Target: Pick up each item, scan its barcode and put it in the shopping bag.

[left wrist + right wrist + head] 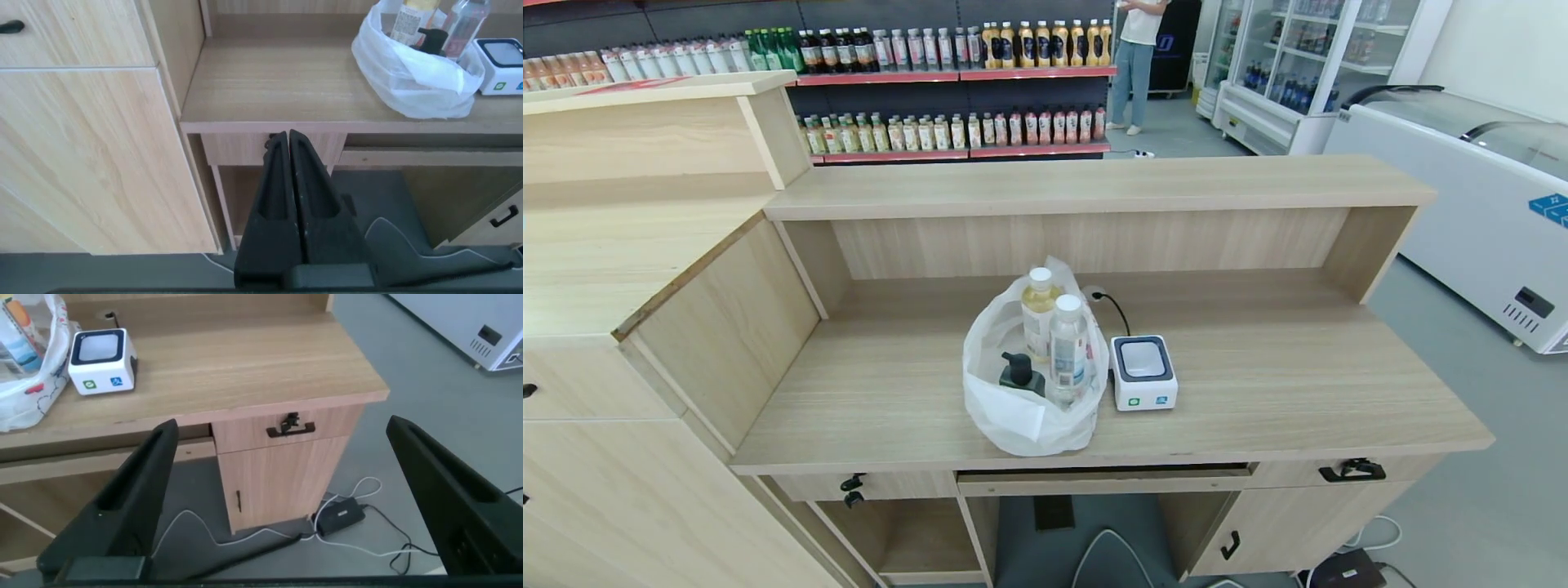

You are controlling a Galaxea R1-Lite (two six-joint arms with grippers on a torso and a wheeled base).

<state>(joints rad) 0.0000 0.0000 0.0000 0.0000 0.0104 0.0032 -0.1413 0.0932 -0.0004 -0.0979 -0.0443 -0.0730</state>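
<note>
A thin white plastic shopping bag sits open-mouthed near the middle of the pale wood-grain surface. Three items stand upright inside it: a white-capped bottle of yellow drink at 12 o'clock, a clear white-capped bottle just in front of it, and a dark pump-top dispenser at the clear bottle's 9 o'clock. A white square barcode scanner rests just beside the bag at its 3 o'clock. Its black cable trails toward 12 o'clock.

The left end effector hangs below the surface's front edge, fingers pressed together and holding nothing. The right end effector is low before the black-handled drawer, fingers spread wide and empty.
</note>
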